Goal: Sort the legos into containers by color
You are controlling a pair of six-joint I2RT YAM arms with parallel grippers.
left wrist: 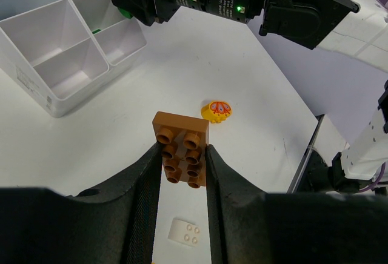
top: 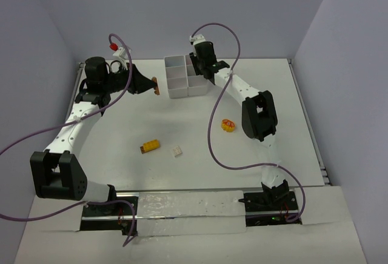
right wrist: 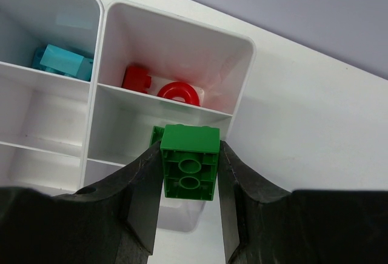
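Brown and studded, a lego plate (left wrist: 182,132) is pinched by its edges between the two fingers of the left tool (top: 154,86), which is held just left of the white divided tray (top: 176,89) without touching it. A green lego brick (right wrist: 190,140) is clamped, underside towards the camera, in the right tool (right wrist: 188,155) above the tray, over the compartment next to the one in which red pieces (right wrist: 179,92) are seen. A cyan brick (right wrist: 60,63) is lodged in the compartment beside the red one. A sliver of green is glimpsed behind the gripped brick; where it lies cannot be told. On the worktop (top: 273,94) are seen a yellow brick (top: 150,146), a small white plate (top: 177,151) just to its right, and, well apart near the right arm, an orange-yellow round piece (top: 228,125) marked in red.
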